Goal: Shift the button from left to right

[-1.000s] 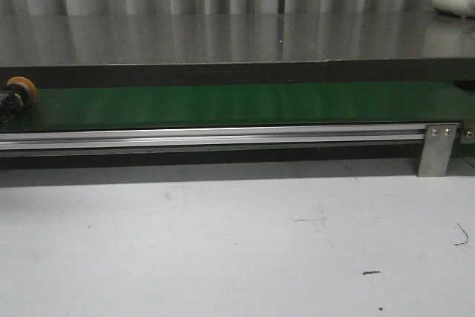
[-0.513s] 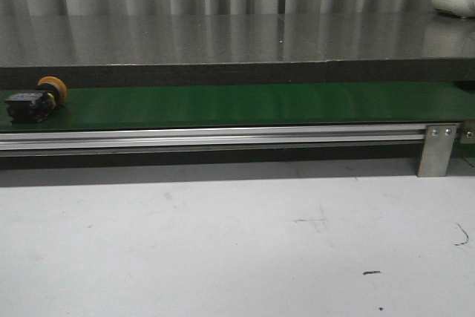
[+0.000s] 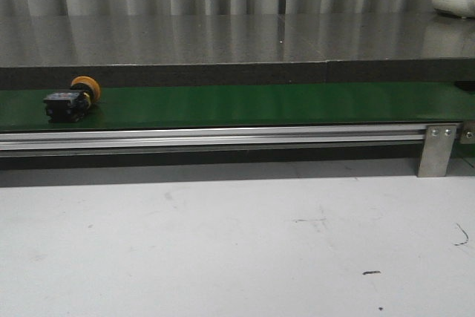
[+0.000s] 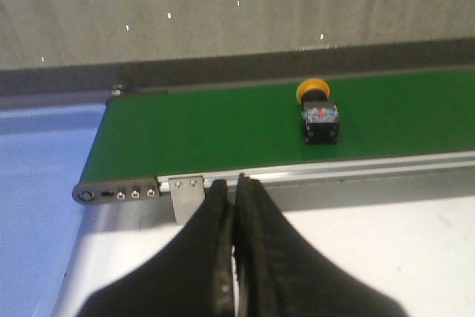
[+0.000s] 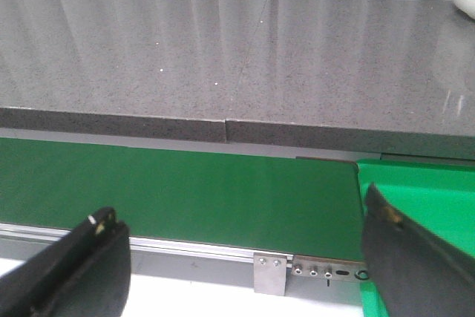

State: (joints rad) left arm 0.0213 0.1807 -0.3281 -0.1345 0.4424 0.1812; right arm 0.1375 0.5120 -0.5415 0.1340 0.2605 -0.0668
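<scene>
The button [image 3: 73, 99] lies on its side on the green belt [image 3: 260, 103], near the left end of it, with the round orange cap turned toward the back and the black boxy body toward the front. In the left wrist view it [image 4: 318, 111] is ahead of the left claw [image 4: 234, 206] and a little to one side, well apart from the fingertips, with the aluminium rail [image 4: 356, 171] of the belt between them.

I judge it as a light, hard plastic part that does not bend or break in a normal grip. The cap is round and smooth, so it can slip or roll; the flat sides of the black body seem the better place to take hold. Because it is narrow and low, the fingers must come down close to the belt.

The left claw is pressed together, with no gap between the fingers, and holds nothing. The right claw [image 5: 245, 272] stands wide apart and is empty, facing the right end of the belt, where a second green surface [image 5: 423, 198] begins beside it.

The belt looks smooth and slightly shiny. Behind it runs a grey stone counter [image 3: 223, 38], higher than the belt, and in front is a pale surface [image 3: 237, 243]. So the room is narrow from front to back, free from above.
</scene>
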